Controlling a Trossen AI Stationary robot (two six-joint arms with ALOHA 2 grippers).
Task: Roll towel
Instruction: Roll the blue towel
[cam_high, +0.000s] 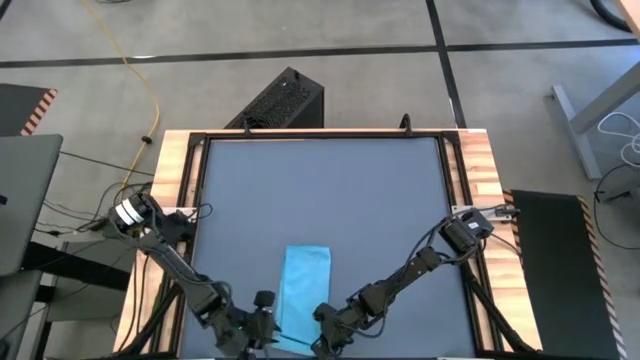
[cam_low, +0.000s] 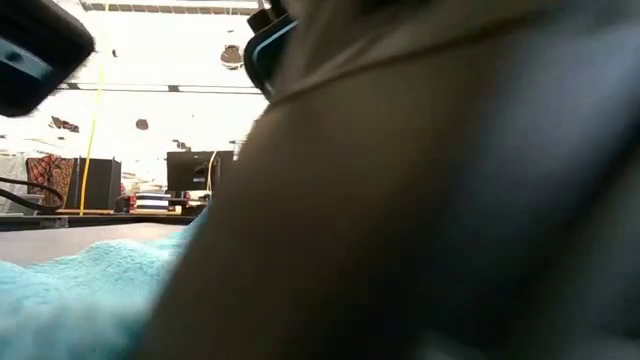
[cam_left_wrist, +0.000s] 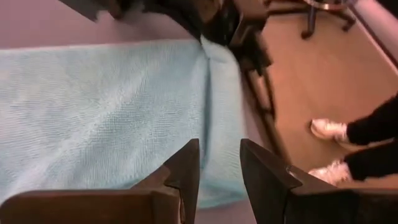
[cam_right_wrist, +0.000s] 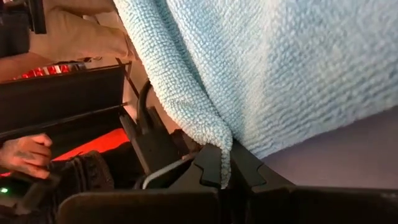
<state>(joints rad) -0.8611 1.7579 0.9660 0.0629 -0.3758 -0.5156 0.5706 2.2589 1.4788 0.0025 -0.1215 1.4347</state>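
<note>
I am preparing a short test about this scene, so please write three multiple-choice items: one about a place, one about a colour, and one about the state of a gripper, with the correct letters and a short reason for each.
1. Where does the towel lie on the table?
A. At the near edge, between the two grippers
B. At the far edge
C. In the middle of the table

2. What colour is the towel?
A. Dark red
B. Light blue
C. Yellow

3. What is the state of the right gripper?
A. Wide open above the cloth
B. Shut on nothing
C. Shut on a corner of the towel

Key: 1 A, the high view shows it at the near edge between both arms. 2 B, every view shows light blue cloth. 3 C, the right wrist view shows a corner pinched between the fingers, while the left gripper stands open over the cloth.
</note>
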